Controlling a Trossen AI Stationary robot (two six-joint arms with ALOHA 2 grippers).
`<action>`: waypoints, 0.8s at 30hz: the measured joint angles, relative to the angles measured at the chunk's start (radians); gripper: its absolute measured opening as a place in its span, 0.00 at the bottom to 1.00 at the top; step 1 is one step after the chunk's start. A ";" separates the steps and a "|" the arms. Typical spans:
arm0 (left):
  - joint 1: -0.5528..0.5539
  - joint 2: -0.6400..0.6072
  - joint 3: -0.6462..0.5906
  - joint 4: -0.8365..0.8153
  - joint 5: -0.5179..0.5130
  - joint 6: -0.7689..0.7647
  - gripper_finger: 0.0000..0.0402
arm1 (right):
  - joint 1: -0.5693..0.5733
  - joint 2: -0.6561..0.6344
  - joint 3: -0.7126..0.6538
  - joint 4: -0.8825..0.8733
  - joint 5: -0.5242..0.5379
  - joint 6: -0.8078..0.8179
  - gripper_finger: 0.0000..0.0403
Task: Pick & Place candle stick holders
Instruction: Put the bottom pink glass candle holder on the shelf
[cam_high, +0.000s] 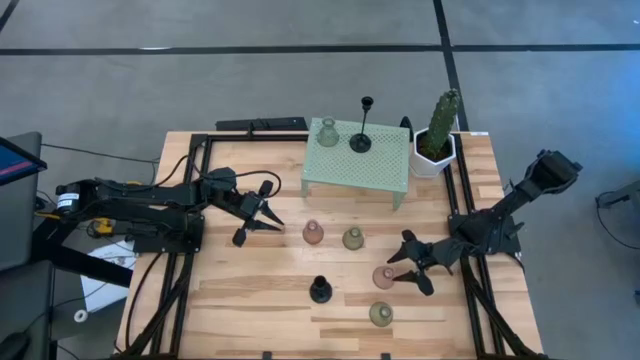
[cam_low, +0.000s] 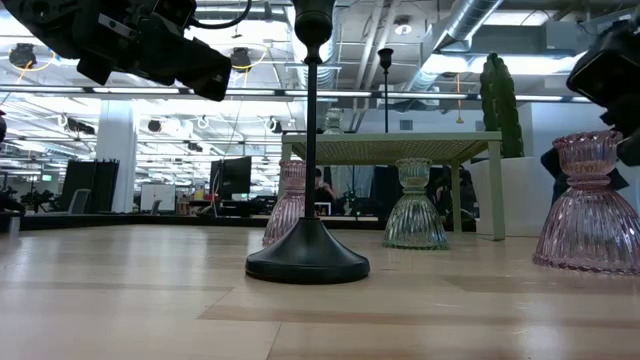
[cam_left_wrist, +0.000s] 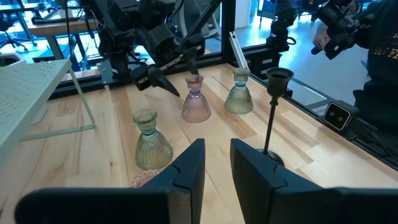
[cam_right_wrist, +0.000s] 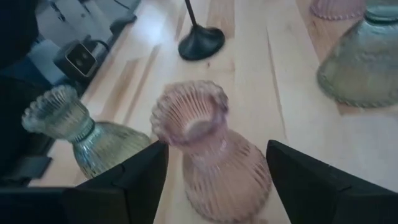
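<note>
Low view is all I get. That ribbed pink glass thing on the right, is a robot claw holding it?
Observer: No. The right tool stands open, with one finger on each side of that pink holder, not clamped on it.
Operator: And the other arm?
Observer: The left tool hangs empty over the left part of the table, short of the second pink holder.
Operator: How many holders stand on the bare wood?
Observer: Five. The front green holder, near the table's front edge, does not show in your view.
</note>
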 joint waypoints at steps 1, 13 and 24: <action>0.000 0.000 0.000 0.000 0.000 0.000 0.19 | 0.001 0.017 0.000 0.029 0.000 0.001 0.66; 0.000 0.000 0.000 -0.007 0.000 0.000 0.19 | 0.000 0.204 0.055 0.090 -0.010 0.106 0.79; 0.000 0.000 0.000 -0.007 0.000 0.000 0.19 | 0.000 0.298 0.160 0.091 -0.010 0.046 0.81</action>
